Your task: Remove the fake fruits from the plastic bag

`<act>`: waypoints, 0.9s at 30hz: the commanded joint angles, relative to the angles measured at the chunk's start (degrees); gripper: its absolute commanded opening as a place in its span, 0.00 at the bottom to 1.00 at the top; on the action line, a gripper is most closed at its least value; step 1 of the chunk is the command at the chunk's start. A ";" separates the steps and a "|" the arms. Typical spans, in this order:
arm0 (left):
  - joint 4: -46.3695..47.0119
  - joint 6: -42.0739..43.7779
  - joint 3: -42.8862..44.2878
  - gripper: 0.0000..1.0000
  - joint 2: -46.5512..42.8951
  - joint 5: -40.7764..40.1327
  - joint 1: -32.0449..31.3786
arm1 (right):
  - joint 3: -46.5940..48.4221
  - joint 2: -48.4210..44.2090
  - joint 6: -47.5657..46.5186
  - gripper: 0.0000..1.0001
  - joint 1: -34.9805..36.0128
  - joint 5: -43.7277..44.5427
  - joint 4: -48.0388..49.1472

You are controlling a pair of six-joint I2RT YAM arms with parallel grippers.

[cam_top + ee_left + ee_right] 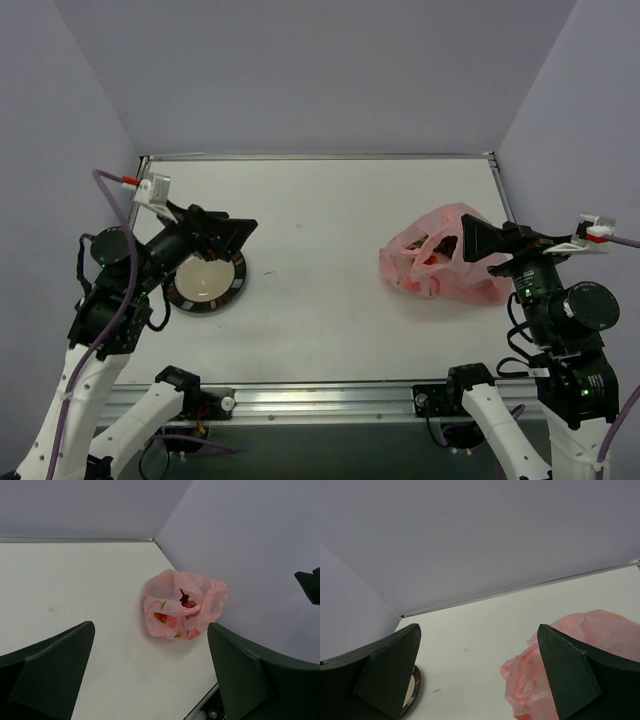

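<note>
The plastic bag (pixel 440 258) lies crumpled on the right side of the table (pixel 320 210), with the fake fruits (pixel 165 618) inside it, showing as red and orange lumps through the pink film. The right gripper (pixel 470 240) hangs over the bag's right edge, jaws spread wide and empty, well above the plastic. The left gripper (pixel 228 234) is also wide open and empty above the plate (pixel 237 284), well apart from the bag.

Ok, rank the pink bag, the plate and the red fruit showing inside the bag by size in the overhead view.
1. pink bag, clearly the largest.
2. plate, partly hidden from above.
3. red fruit, only a small patch showing through the bag.
</note>
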 commanded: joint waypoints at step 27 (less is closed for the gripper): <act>18.76 22.83 35.19 0.94 72.86 21.42 -27.66 | -15.72 15.83 2.73 1.00 1.05 11.92 -1.27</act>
